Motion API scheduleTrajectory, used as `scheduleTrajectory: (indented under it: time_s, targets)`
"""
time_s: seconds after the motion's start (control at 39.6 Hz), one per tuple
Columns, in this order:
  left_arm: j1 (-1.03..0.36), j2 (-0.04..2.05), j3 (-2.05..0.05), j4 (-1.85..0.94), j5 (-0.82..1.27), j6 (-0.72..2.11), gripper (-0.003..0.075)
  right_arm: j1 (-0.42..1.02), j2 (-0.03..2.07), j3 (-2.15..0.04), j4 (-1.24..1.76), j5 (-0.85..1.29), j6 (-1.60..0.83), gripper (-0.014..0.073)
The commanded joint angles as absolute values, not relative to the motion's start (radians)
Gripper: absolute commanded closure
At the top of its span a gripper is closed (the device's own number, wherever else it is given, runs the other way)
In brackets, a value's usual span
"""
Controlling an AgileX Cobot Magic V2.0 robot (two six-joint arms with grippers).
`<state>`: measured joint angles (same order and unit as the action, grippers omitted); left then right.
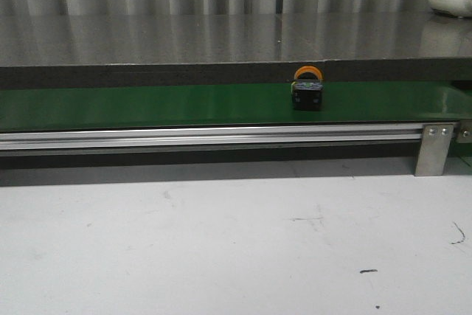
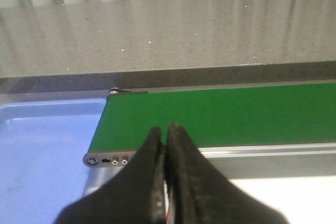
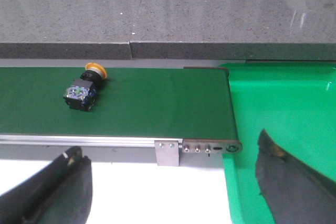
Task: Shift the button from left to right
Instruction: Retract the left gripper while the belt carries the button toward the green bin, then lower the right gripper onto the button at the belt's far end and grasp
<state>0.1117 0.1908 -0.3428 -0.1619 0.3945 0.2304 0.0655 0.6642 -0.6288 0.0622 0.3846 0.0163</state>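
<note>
Nearest: white tabletop [image 1: 221, 241], scuffed, no arm visible over it in the front view. Left gripper [image 2: 166, 145] has its fingers pressed together, nothing between them, parked at the left end of the conveyor belt [image 1: 147, 106], beside a blue tray [image 2: 42, 150]. Right gripper [image 3: 173, 182] is spread wide and empty, near the belt's right end, one finger over a green bin [image 3: 283, 103].

Further: aluminium rail [image 1: 206, 136], then the belt. The button [image 1: 307, 91] lies tipped on its side on the belt, right of centre, orange cap toward the far grey counter [image 1: 184, 42].

Risks, as judged: round cap lets it roll under a poorly aimed pinch; if the belt is running, a late grab misses and the button drops unassisted into the bin.
</note>
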Motion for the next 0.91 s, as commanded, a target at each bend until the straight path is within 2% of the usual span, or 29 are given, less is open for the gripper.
scheduleTrajectory:
  time_s: [0.0, 0.5, 0.88]
  targets:
    - [0.108, 0.199, -0.371, -0.173, 0.311, 0.226, 0.0741, 0.066, 0.781, -0.722, 0.064, 0.269, 0.012, -0.0052]
    - [0.108, 0.199, -0.371, -0.173, 0.311, 0.226, 0.0741, 0.078, 1.346, -1.101, 0.184, 0.290, 0.013, -0.0052]
    - [0.108, 0.199, -0.371, -0.173, 0.311, 0.226, 0.0741, 0.109, 1.651, -1.381, 0.224, 0.473, 0.013, -0.0052]
